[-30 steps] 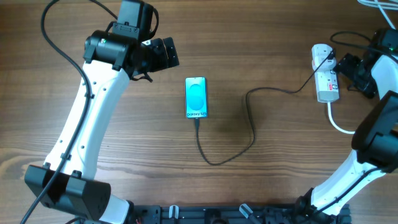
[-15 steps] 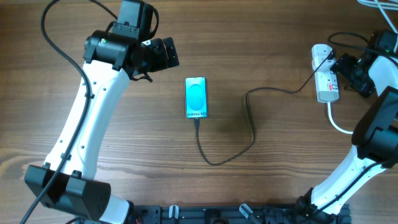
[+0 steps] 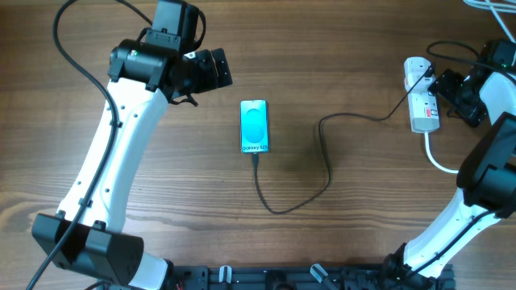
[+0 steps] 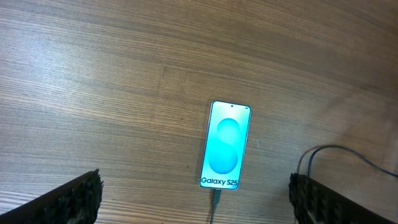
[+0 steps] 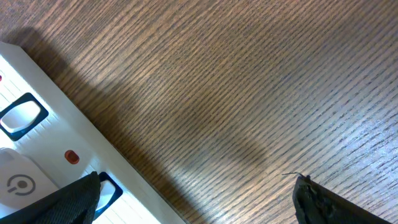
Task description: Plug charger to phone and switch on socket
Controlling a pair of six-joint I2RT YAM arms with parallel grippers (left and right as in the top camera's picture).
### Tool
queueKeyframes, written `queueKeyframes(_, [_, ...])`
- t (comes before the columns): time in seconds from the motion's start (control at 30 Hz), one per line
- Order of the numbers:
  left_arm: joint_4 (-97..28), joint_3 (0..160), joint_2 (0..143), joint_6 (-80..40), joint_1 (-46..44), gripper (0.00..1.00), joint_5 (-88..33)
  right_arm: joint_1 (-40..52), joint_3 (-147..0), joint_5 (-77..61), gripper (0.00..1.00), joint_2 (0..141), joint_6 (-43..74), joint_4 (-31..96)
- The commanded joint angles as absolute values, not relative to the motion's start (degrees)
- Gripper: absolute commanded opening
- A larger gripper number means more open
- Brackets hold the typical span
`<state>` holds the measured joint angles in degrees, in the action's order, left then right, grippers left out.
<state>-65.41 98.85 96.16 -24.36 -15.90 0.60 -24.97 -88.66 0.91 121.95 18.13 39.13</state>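
From above, a wooden table (image 3: 363, 201) with brown grain running sideways is seen; nothing of the room beyond it is shown. The phone (image 3: 254, 126) is laid flat near the middle, screen lit cyan, with a white strip of text at its near end that is too small to be read here. The charger (image 3: 326, 157) is met at that near end, is looped across the boards and is led to the socket (image 3: 422, 95), which lies at the far right with a thick white cord (image 3: 435, 159) curving off it. The left arm is raised and bent over the far left, its left gripper (image 3: 214, 68) held above the table, up and left of the phone and apart from it. The right gripper (image 3: 447, 87) is held just beside the socket.

In the left wrist view, "Galaxy S25" is read on the screen's white strip (image 4: 218, 182). The charger's tip is seen against the phone's lower edge. The left fingers (image 4: 68, 202) are spread wide with nothing held between them.

In the right wrist view, a round logo is shown on the white plug, and a small red mark (image 5: 72, 157) and rocker switches (image 5: 22, 115) are shown on the socket's white face. The right fingers (image 5: 336, 202) are likewise spread wide, with only bare wood and the socket's edge between them.
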Motion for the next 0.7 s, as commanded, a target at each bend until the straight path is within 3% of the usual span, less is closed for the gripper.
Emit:
queueKeyframes(0.0, [-65.41, 98.63, 96.66, -24.88, -15.86, 1.00, 1.39, -24.29, -88.58, -5.72, 1.00, 123.92, 15.99, 40.25])
queueKeyframes(0.43, [-65.41, 98.63, 96.66, -24.88, -15.86, 1.00, 1.39, -24.23, -88.55, -6.55, 1.00, 123.96, 15.35, 41.80])
queueKeyframes(0.67, [-65.41, 98.63, 96.66, -24.88, -15.86, 1.00, 1.39, -25.89, -88.58, -6.48, 1.00, 119.52, 22.98, 47.18])
